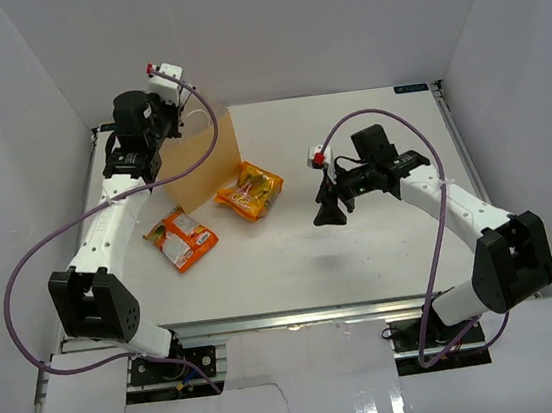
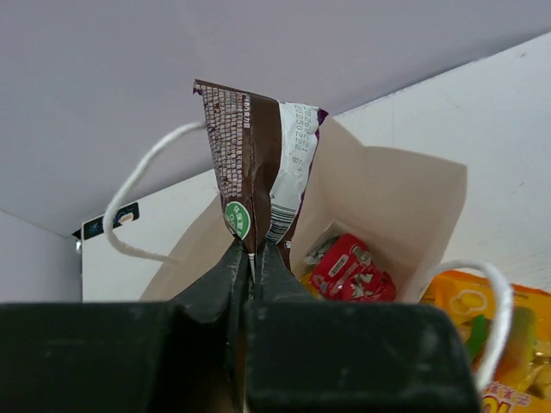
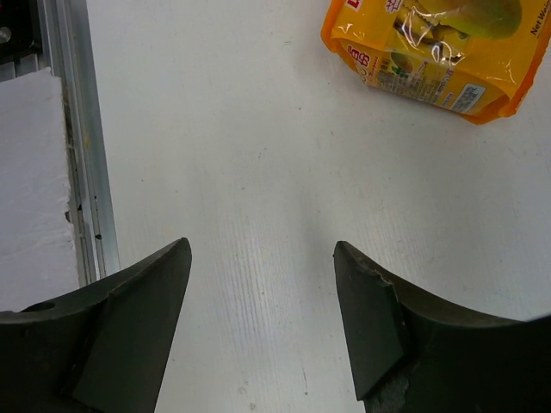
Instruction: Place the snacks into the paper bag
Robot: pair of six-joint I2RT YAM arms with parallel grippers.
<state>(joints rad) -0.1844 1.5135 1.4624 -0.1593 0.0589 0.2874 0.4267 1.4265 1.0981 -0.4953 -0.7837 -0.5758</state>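
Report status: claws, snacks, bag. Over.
Left claw shut on brown-white packet over paper bag. Right claw open, empty. Two orange packets on table. Nothing blocking.

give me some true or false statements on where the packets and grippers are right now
1. The left gripper pinches a brown and silver packet over the paper bag. True.
2. The right gripper holds an orange packet. False: it is open and empty above the table.
3. A red packet lies inside the bag. True.
4. Both orange packets are already in the bag. False: the near orange packet and the far orange packet lie on the table beside it.
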